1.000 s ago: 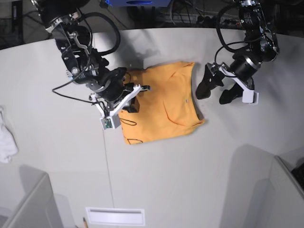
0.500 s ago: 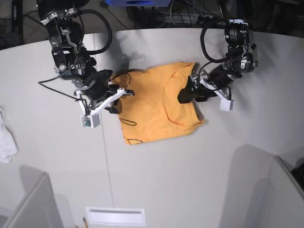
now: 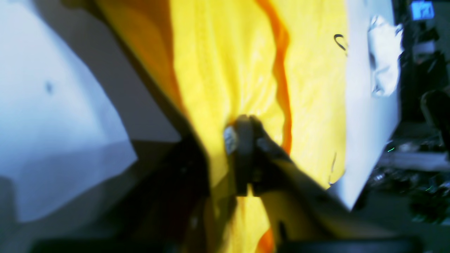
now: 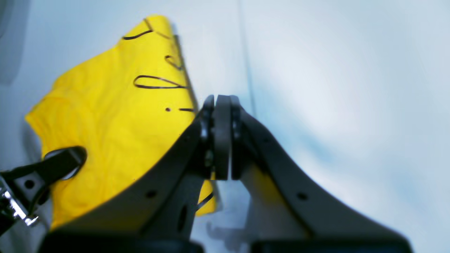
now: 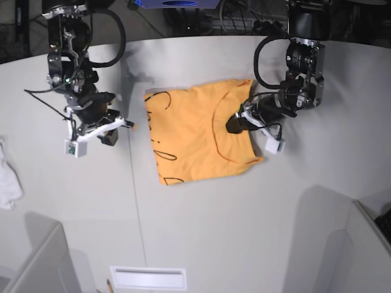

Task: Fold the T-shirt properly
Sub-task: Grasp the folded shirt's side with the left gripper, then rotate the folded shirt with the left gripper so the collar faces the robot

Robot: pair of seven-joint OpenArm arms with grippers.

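The left pincer (image 3: pixel 242 135) is clamped on a bunched pinch of the shirt (image 5: pixel 198 134) lying mid-worktop (image 5: pixel 244 232), so a lift may drag one layer only and undo the fold, while the right pincer (image 4: pixel 218 137), together and empty, hangs beside the shirt.

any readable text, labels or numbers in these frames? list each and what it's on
Black cursive script on the T-shirt: only loops and strokes show along its edge, no word can be read in any view.
Blue panel behind the table: a mark on it, too small to read.
Small blue screen in the left wrist view: blurred, unreadable.
Nothing else carries text.
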